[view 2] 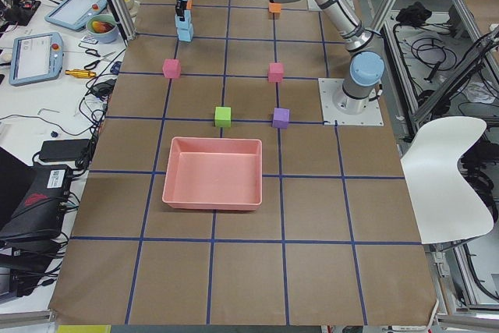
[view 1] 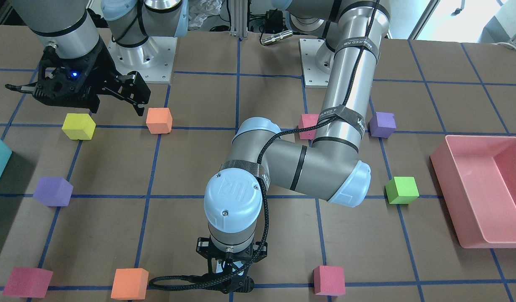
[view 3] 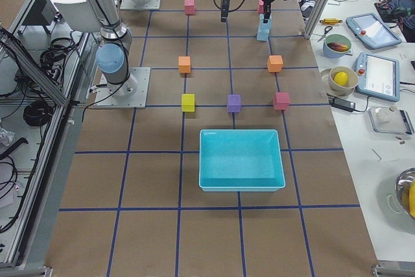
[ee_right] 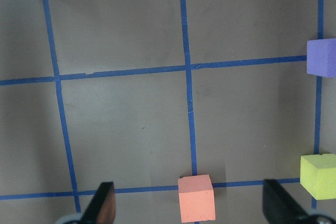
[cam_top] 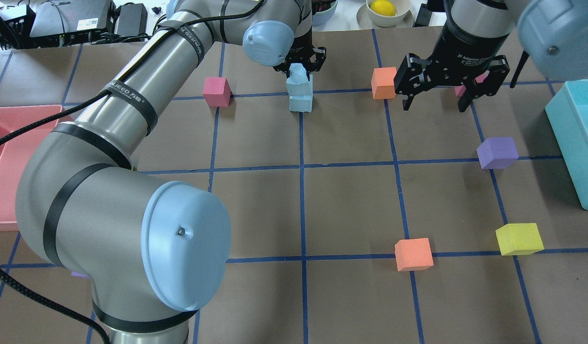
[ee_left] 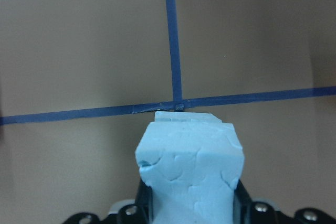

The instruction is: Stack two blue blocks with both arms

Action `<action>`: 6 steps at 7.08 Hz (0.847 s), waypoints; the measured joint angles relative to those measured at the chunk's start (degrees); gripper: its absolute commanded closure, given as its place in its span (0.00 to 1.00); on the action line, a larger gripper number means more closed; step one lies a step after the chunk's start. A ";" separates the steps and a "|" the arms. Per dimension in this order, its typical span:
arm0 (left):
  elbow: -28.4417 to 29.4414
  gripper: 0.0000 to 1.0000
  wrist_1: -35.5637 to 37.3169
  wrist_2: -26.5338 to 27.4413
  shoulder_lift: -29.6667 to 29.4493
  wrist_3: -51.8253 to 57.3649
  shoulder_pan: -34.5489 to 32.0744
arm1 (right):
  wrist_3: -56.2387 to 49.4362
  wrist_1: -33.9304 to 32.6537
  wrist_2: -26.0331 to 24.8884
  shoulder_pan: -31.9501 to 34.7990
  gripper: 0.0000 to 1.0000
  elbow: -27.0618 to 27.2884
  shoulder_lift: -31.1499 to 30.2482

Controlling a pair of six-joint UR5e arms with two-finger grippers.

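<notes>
At the table's (cam_top: 351,210) 12 o'clock, the left gripper (cam_top: 299,67) clamps the upper blue block (cam_top: 297,76) slightly askew on the lower blue block (cam_top: 301,102), so releasing could topple it; the right gripper (cam_top: 435,107) hangs spread and empty at 1 o'clock.

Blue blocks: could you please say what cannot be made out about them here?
- Front view: both are hidden behind the left gripper.
- Left wrist view: the upper block covers nearly all of the lower block.
- Side views: too small to show whether they touch.
</notes>
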 measured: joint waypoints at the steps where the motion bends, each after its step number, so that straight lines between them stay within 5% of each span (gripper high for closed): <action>1: -0.23 0.48 -0.10 0.07 -0.13 0.00 -0.05 | -0.14 -0.03 0.95 0.00 0.00 0.00 0.04; 2: -0.42 0.41 -0.02 0.09 -0.41 0.00 -0.13 | -0.21 -0.06 1.40 0.00 0.00 0.00 0.07; 3: -0.46 0.13 0.26 0.07 -0.83 0.00 -0.24 | -0.23 -0.02 1.58 0.00 0.00 0.00 0.07; 4: -0.46 0.00 0.54 0.06 -1.12 0.00 -0.29 | -0.25 0.05 1.62 -0.01 0.00 0.00 0.03; 6: -0.20 0.00 0.50 -0.12 -0.72 0.23 -0.30 | -0.25 0.14 1.59 -0.01 0.00 0.00 -0.02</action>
